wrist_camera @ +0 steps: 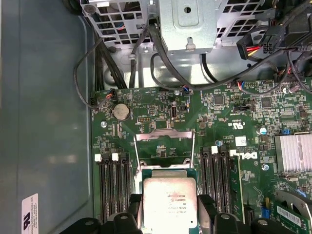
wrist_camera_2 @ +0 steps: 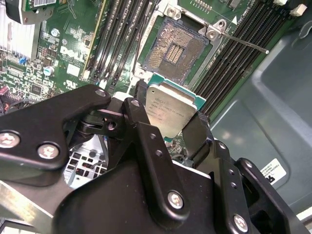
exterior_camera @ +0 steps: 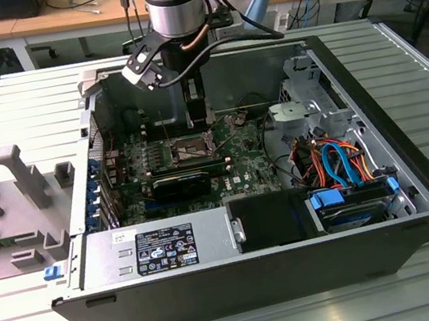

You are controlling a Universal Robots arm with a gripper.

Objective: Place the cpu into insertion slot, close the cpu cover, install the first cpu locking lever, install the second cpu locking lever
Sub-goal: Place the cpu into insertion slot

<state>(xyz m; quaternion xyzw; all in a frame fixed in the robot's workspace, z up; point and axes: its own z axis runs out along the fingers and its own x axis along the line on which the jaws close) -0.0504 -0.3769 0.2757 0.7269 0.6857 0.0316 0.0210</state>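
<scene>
A: Two matte black fingers [wrist_camera_2: 195, 136] on the end effector [wrist_camera_2: 165, 117]. What's between them?
B: They're pinching the cpu [wrist_camera_2: 173, 109] by its edges. Flat square, silver-grey metal top, green rim, tilted. Not seated, near the insertion slot [wrist_camera_2: 173, 48].
A: Slot?
B: Bare. Square, fine pin field, metal rim. In the first wrist view the cpu cover [wrist_camera: 165, 137], a thin silvery frame, stands tipped up.
A: Around it?
B: Thin wire lever [wrist_camera_2: 243, 43], long black memory slots [wrist_camera_2: 117, 39], a green circuit board [wrist_camera_2: 58, 53]. Open steel computer case [exterior_camera: 221, 292] on a ribbed metal tabletop [exterior_camera: 21, 103].
</scene>
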